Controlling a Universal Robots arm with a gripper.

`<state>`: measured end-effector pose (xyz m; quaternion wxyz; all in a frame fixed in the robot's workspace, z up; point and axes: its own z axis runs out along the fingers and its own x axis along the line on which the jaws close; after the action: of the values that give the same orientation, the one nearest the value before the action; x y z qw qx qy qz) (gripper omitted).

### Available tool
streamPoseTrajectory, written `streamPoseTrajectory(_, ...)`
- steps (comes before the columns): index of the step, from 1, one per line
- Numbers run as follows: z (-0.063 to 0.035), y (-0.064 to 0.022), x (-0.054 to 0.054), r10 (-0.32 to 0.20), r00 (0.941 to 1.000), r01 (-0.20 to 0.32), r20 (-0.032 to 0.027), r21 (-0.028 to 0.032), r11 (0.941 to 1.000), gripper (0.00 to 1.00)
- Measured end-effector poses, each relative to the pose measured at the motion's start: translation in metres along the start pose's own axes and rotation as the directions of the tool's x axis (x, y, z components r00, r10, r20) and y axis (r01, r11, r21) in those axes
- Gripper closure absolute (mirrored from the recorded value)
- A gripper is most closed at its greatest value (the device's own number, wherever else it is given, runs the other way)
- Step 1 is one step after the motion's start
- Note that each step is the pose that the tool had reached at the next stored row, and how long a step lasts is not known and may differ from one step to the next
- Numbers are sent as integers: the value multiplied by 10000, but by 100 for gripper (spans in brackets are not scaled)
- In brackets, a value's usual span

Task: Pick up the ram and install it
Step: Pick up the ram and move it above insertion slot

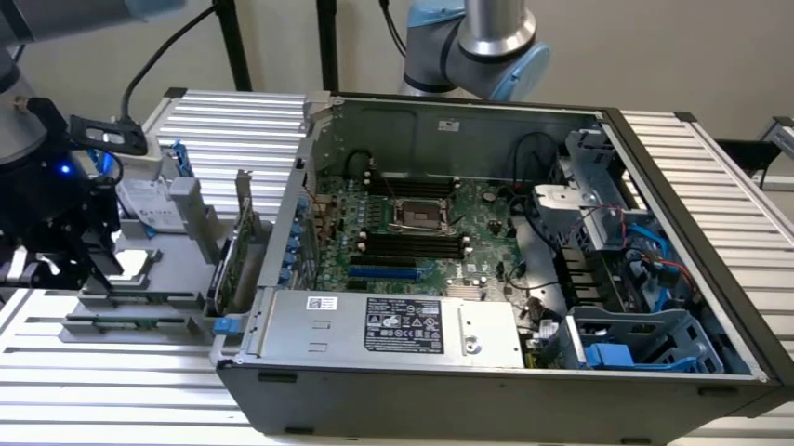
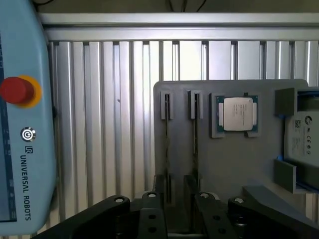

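Note:
The ram (image 2: 194,142) stands on edge as a thin dark stick in a slot of the grey parts holder (image 2: 229,164), with a second slotted stick (image 2: 167,144) beside it. In the exterior view the ram (image 1: 125,322) lies along the holder's front rail, at the exterior view's left. My black gripper (image 1: 59,265) hangs over that end of the holder. In the wrist view the gripper (image 2: 177,211) is open, its fingers (image 2: 152,206) straddling the near ends of the two slots, holding nothing. The motherboard's black memory slots (image 1: 410,244) sit inside the open computer case (image 1: 496,372).
A square silver processor chip (image 2: 237,113) rests in a pocket of the holder, with a drive (image 2: 301,137) beyond it. An upright green expansion card (image 1: 242,246) stands between holder and case. A teach pendant (image 2: 25,124) with a red button lies on the slatted aluminium table (image 2: 109,124).

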<state>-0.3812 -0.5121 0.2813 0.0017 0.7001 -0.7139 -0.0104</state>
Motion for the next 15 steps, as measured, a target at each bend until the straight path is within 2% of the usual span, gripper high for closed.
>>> streamPoseTrajectory(4, 74, -4, 5, -40, 10000, 40, -1, 0, 10000, 67)
streamPoseTrajectory(5, 92, -5, 9, -46, 10000, 46, -1, -1, 10000, 61)
streamPoseTrajectory(15, 272, -8, 51, -69, 10000, 69, -2, -1, 10000, 61)
